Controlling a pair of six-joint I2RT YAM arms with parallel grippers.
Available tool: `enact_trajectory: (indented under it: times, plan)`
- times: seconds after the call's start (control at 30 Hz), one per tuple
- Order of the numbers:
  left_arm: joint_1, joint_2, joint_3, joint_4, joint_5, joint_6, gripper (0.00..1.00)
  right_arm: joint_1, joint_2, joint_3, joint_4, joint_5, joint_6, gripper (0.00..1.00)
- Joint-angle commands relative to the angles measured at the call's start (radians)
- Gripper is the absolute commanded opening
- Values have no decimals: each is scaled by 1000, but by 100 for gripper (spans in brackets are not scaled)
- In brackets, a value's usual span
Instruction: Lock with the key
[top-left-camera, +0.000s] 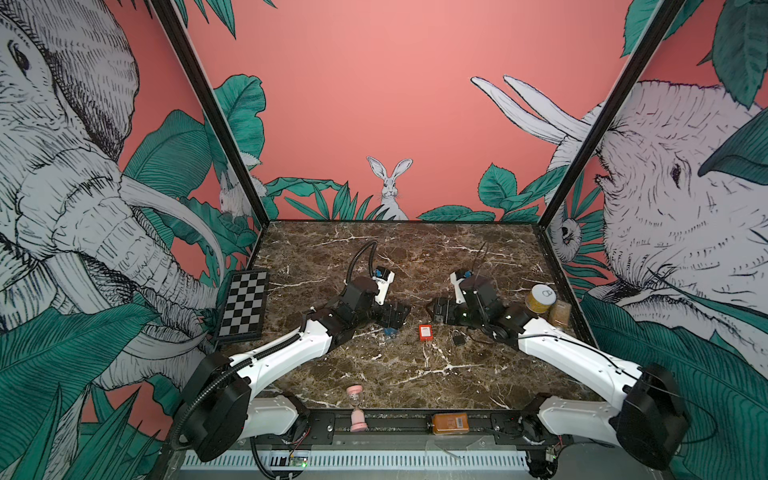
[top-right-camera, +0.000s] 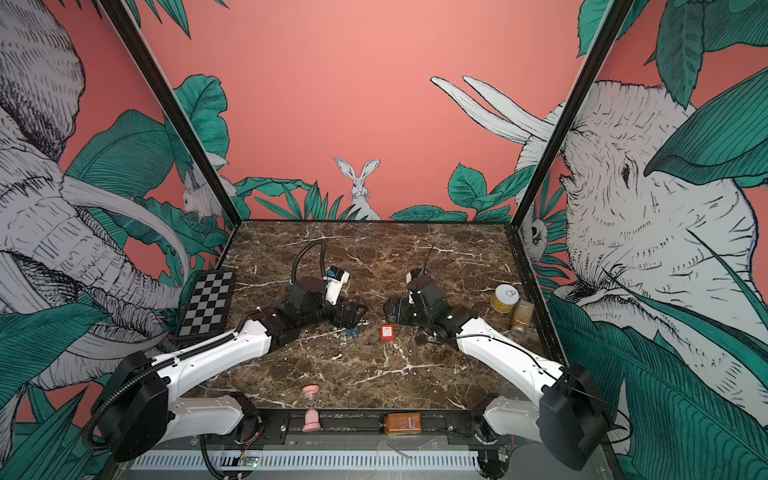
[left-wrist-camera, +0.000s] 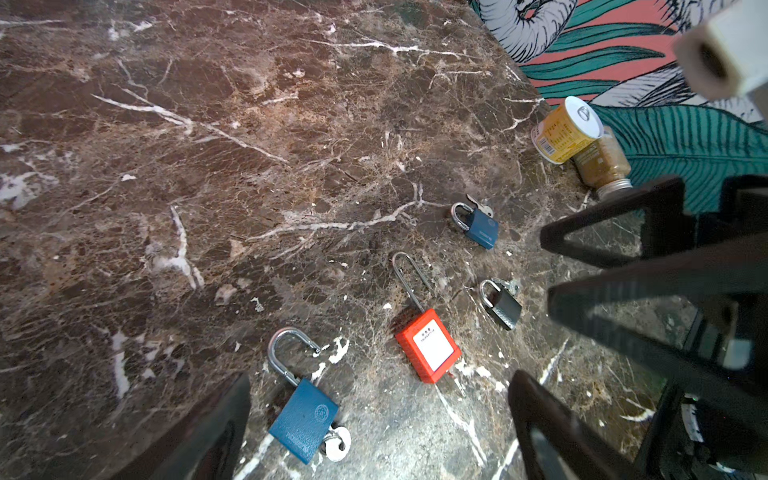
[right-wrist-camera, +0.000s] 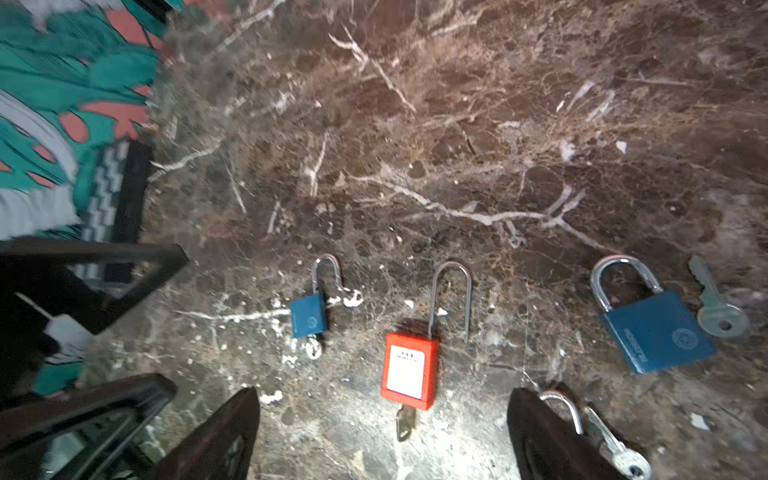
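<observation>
Dark brown marble tabletop (top-left-camera: 395, 257) enclosed by 3 pink jungle-mural walls (top-left-camera: 374, 104).

In the right wrist view, a finger (right-wrist-camera: 544, 440) of the right gripper (right-wrist-camera: 382, 399) hides the black padlock (right-wrist-camera: 575, 417) body; only its shackle (right-wrist-camera: 559, 398) and key (right-wrist-camera: 615, 451) show. The chessboard (right-wrist-camera: 108, 195) is blurred.

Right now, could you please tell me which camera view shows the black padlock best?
The left wrist view: the black padlock lies whole and sharp there, shackle and key included. The right wrist view shows only its shackle and key; the body is hidden. In both top views it is a tiny dark speck.
</observation>
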Motion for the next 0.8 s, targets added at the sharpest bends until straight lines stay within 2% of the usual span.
enact_trajectory:
  times: [0.0,0.1,0.3,0.6,0.63,0.77]
  plan:
    - [2,-10,19,11,9,-34,97,68,73,79,-189,171,-68,91]
    - [2,-9,18,4,9,-34,97,106,119,114,-209,198,-59,92]
    - [3,-11,30,-7,13,-30,97,112,138,107,-172,178,-45,90]
    - [6,-23,9,18,44,-42,98,122,197,106,-155,170,-28,82]
    - [8,-25,6,21,52,-45,98,122,206,107,-156,169,-28,78]
    - [18,-15,5,22,70,-57,97,122,233,100,-146,151,-26,76]
